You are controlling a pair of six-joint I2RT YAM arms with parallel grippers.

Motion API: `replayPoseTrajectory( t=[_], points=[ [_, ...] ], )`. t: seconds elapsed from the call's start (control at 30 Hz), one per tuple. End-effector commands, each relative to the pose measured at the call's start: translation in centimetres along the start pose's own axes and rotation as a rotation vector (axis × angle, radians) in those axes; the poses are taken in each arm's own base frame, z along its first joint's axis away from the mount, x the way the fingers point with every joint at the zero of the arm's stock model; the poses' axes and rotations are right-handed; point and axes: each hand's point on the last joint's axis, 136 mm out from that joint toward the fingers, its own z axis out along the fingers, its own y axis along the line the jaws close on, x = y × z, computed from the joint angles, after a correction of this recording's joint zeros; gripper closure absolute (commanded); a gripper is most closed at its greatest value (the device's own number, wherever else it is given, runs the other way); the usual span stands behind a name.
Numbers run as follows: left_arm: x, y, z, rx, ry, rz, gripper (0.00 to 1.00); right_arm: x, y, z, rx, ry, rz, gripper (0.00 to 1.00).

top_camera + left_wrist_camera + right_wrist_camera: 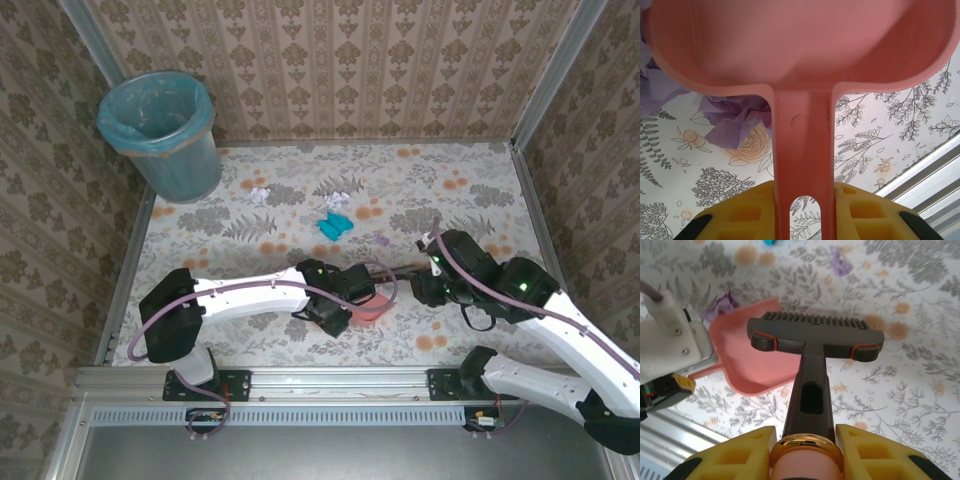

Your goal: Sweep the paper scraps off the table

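My left gripper [335, 305] [802, 200] is shut on the handle of a pink dustpan [368, 308] [800, 45] [752, 357], held low over the table [480, 170] near its front edge. To its right, my right gripper [425, 285] [807, 440] is shut on the handle of a dark brush [815, 332], whose head hovers by the pan's mouth. A lilac scrap [735, 122] [720, 307] lies just under the pan's edge. Farther back lie a teal scrap [333, 225], a purple scrap [382, 238] [840, 262], a lilac scrap [259, 194] and a whitish scrap [338, 192].
A teal-lined bin [165, 135] stands at the back left corner. Patterned walls close the table on three sides. A metal rail [320, 380] runs along the near edge, close in front of the dustpan.
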Motion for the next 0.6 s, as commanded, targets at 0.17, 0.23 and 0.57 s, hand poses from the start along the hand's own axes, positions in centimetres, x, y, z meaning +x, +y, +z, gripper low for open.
replayPoseTrajectory(
  t=[0.17,0.23,0.57],
  points=[
    [-0.3,0.4,0.6,-0.021,0.016,-0.018,1.0,-6.2,-4.2,1.3,0.232,-0.248,0.161,1.0],
    [-0.3,0.5,0.6,-0.024,0.016,-0.018,1.0,-7.6,-3.9,2.8,0.239,-0.261,0.17,1.0],
    [-1.0,1.0,0.6,-0.031,0.008,-0.041,1.0,-10.1,-2.9,10.4,0.223,-0.167,0.163,1.0]
  ],
)
